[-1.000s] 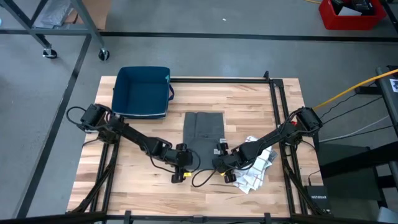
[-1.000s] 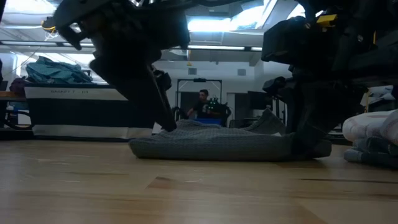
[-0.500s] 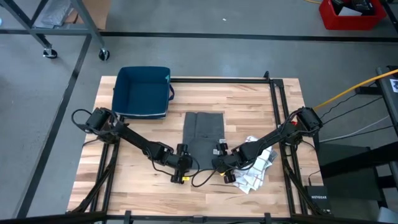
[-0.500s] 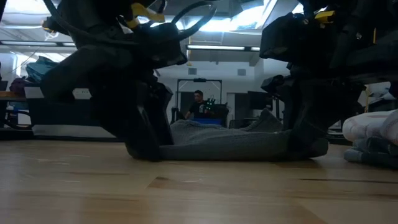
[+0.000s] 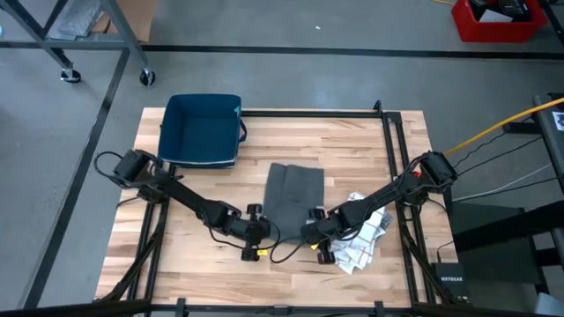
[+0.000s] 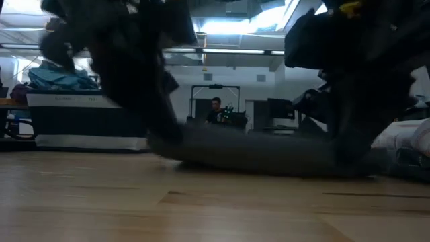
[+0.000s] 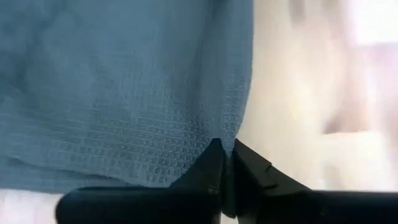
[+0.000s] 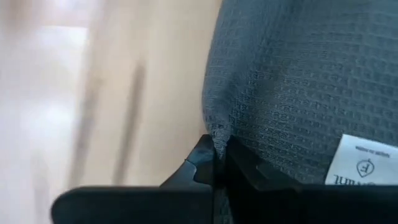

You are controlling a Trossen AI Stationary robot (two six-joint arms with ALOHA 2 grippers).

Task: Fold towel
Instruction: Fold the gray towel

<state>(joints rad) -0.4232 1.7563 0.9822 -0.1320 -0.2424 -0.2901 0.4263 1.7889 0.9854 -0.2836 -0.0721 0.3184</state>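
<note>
Pinching grey towel (image 5: 293,189) near corners: left hand (image 5: 262,228), right hand (image 5: 312,231), both clamped.

Blue bin (image 5: 202,130), crumpled white cloths (image 5: 363,236)

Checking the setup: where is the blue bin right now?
In the high view, the blue bin sits at the table's far left corner, behind the grey towel and apart from it.

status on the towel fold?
Left gripper and right gripper shut on near corners of grey towel. White cloth pile beside right arm; not blocking.
</note>
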